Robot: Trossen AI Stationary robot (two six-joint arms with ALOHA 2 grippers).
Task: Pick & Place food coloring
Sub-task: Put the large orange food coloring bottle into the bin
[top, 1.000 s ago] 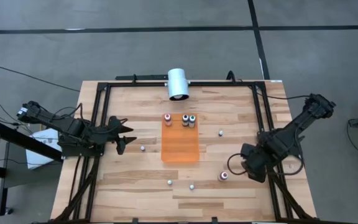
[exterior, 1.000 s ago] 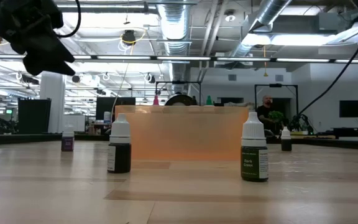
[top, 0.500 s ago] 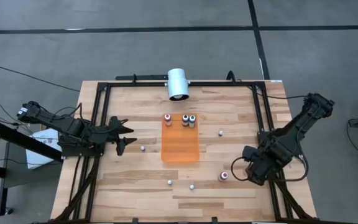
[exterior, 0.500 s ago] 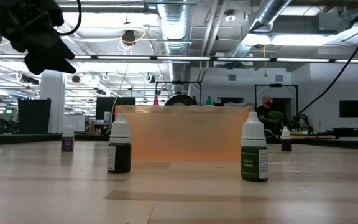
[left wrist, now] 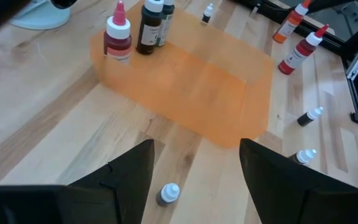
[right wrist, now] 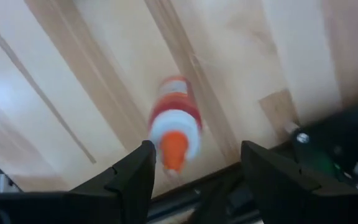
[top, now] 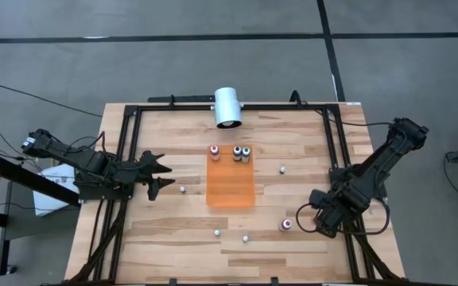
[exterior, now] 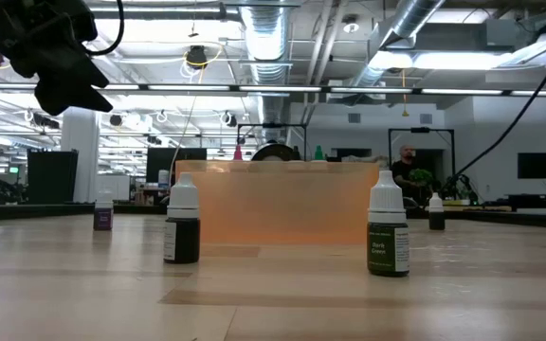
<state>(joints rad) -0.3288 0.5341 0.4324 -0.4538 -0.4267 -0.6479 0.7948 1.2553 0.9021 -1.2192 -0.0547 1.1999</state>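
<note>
A red food coloring bottle (top: 286, 226) with an orange tip (right wrist: 174, 147) stands upright on the wood near the table's near right. My right gripper (top: 307, 220) hangs open above it, pointing down, and touches nothing. In the right wrist view the bottle (right wrist: 176, 121) shows below, between the two fingers, nearer one of them. Three more bottles (top: 237, 153) stand on the far end of the orange mat (top: 230, 184). At the table's left, my left gripper (top: 159, 173) waits open in the air, a tiny bottle (left wrist: 168, 193) below it.
Small bottles stand loose on the wood (top: 182, 190) (top: 282, 169) (top: 217, 233) (top: 245, 237). A white cylinder (top: 227, 107) lies at the far edge. A black frame (top: 336, 143) runs around the table. The low view shows a dark bottle (exterior: 182, 227) and a dark green one (exterior: 387, 232).
My right gripper has sunk toward the red bottle and shifted a little toward the table's near edge, staying open. The bottles have kept still.
</note>
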